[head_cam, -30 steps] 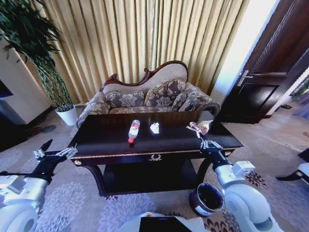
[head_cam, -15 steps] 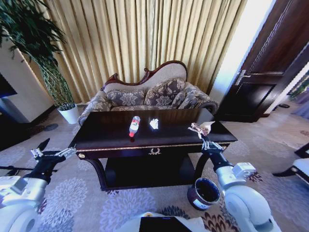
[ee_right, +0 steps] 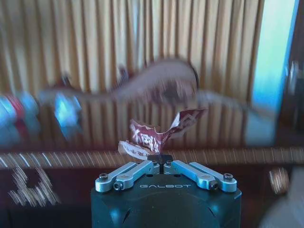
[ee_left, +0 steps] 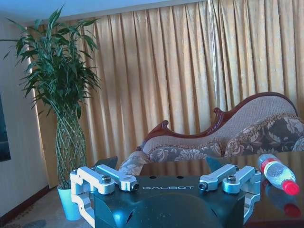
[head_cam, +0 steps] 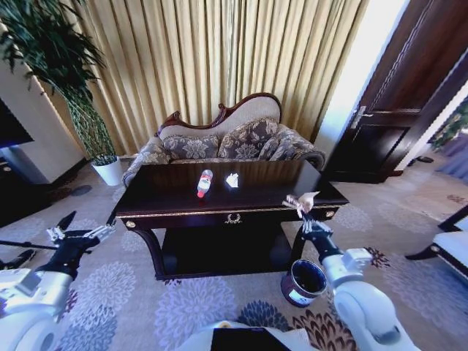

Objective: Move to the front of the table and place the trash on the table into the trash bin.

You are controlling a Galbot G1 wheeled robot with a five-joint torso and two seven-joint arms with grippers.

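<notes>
The dark glossy table [head_cam: 175, 208] stands ahead in front of the sofa. On its top lie a clear bottle with a red label [head_cam: 204, 183] and crumpled white paper [head_cam: 232, 180]. My right gripper [head_cam: 305, 218] is shut on the reddish-white wrapper [head_cam: 300, 199] near the table's front right corner. The wrist view shows the wrapper [ee_right: 159, 135] pinched at the right gripper's [ee_right: 160, 161] fingertips. The dark trash bin [head_cam: 301, 282] stands on the carpet below the right gripper and nearer to me. My left gripper [head_cam: 79, 238] hangs open and holds nothing, left of the table. The left wrist view shows the left gripper [ee_left: 161, 166] and the bottle [ee_left: 278, 173].
A carved floral sofa [head_cam: 227, 142] sits behind the table before gold curtains. A tall plant in a white pot [head_cam: 110, 172] stands at the back left. A dark door [head_cam: 387, 124] is at the right. Patterned carpet lies open in front of the table.
The whole head view has shifted: the table now looks farther off and higher in the picture. The right gripper, still holding the wrapper, has come from over the tabletop to its front right corner.
</notes>
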